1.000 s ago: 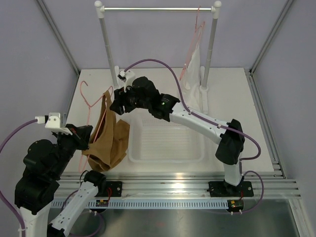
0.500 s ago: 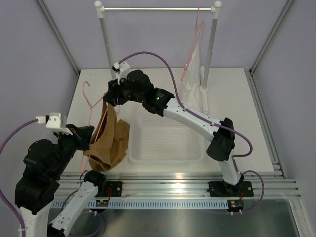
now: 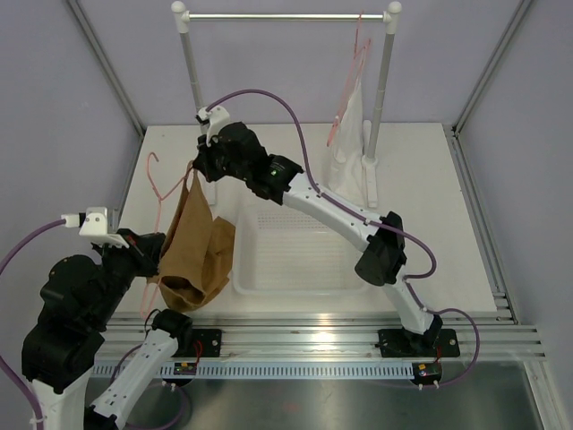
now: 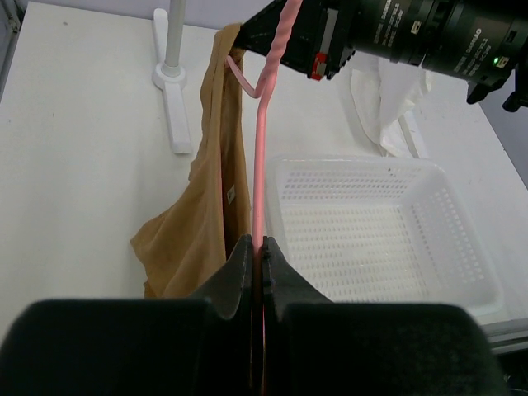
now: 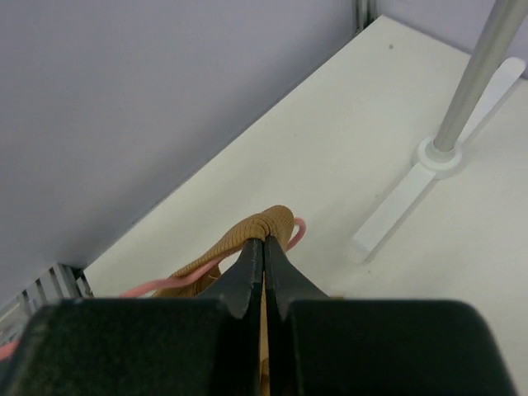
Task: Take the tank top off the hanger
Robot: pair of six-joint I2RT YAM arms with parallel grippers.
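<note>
Here the left tool [image 4: 258, 247] is clenched on the thin pink bar of the hanger [image 4: 261, 165]. The bar runs straight out ahead of its fingertips and up to a bend just under the right tool [image 5: 264, 243]. The right tool is pinched shut on the bunched upper end of the tank top [image 5: 264, 224]. The tan fabric wads up right at its fingertips, and a pink loop of the hanger pokes out just beside them. From that pinch the tank top hangs limp beneath the right tool. It falls along the hanger bar, on the left of it as the left tool looks out, and its lower part is crumpled close in front of that tool. A white basket [image 4: 355, 162] sits on the counter [image 3: 421, 179], ahead and to the right of the left tool. A rail [image 3: 286, 15] stands well beyond the right tool, and a white garment [image 3: 351, 116] hangs from its far end.
</note>
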